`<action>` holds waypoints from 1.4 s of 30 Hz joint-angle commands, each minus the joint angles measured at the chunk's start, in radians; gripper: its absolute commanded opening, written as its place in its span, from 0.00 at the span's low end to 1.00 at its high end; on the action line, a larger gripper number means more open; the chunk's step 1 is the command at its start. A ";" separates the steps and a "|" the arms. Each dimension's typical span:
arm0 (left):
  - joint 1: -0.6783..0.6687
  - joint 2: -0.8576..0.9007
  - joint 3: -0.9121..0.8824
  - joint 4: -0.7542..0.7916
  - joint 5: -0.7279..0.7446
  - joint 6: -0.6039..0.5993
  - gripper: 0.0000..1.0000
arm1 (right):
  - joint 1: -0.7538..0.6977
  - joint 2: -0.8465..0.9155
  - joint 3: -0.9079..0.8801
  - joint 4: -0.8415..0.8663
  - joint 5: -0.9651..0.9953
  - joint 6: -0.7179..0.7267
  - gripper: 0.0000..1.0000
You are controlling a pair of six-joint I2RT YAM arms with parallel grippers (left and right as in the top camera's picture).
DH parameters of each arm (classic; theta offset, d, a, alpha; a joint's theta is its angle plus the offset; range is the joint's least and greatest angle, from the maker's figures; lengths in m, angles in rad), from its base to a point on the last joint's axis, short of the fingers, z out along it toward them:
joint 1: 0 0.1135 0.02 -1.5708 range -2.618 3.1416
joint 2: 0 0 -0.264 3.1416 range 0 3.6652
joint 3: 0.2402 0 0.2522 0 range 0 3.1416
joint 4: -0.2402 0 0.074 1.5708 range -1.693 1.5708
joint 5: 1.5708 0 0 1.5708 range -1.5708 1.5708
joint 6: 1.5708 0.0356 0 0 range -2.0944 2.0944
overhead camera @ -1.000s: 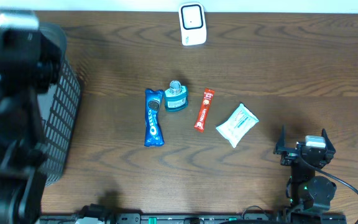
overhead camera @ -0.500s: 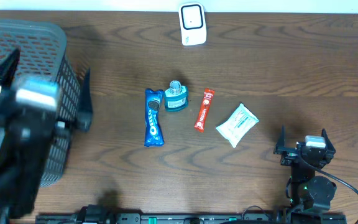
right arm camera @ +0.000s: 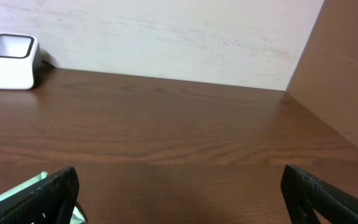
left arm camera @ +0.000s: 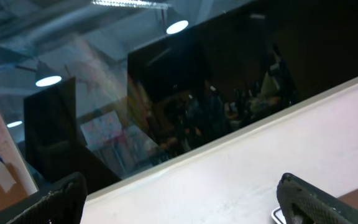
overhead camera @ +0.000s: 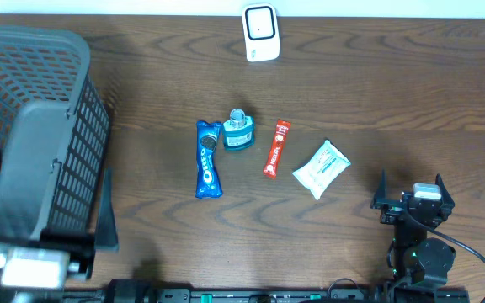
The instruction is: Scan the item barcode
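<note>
While both arms hang apart from the goods, we see that neither of them holds anything. We take the white scanner (overhead camera: pixel 260 32) at the far edge of the table (overhead camera: pixel 411 93) as our landmark. Nearer to the robot than the scanner, four items lie on the brown wood, well apart from it:

- The blue cookie pack (overhead camera: pixel 209 159) lies to the scanner's left, lengthwise.
- The small blue bottle (overhead camera: pixel 238 131) is a little left of the scanner's line (whether it touches the cookie pack, we cannot tell).
- The red sachet (overhead camera: pixel 276 149) is a little to the right of that line.
- The white and green wipes pack (overhead camera: pixel 321 168) lies further right and tilted.

Far to the left of the scanner stands a grey basket (overhead camera: pixel 23 109).

Far on the robot's side of the scanner and to its right is the right gripper (overhead camera: pixel 412 194), close to the near table edge. Its fingers are spread wide with only bare wood between them.

For the left gripper (left arm camera: pixel 182 208), we rely on its own wrist view. There the two fingertips stand at the lower corners, wide apart, with only a pale wall and a dark window beyond. In the overhead view this arm is a blurred grey mass by the basket, far left of the scanner.
</note>
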 commanded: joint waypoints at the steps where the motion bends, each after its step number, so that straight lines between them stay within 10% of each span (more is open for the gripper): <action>1: 0.006 -0.063 0.000 0.003 0.011 -0.012 0.98 | 0.008 -0.005 -0.002 -0.002 0.005 0.007 0.99; 42: 0.036 -0.430 -0.303 0.359 -0.097 -0.059 0.98 | 0.008 -0.005 -0.002 -0.002 0.005 0.007 0.99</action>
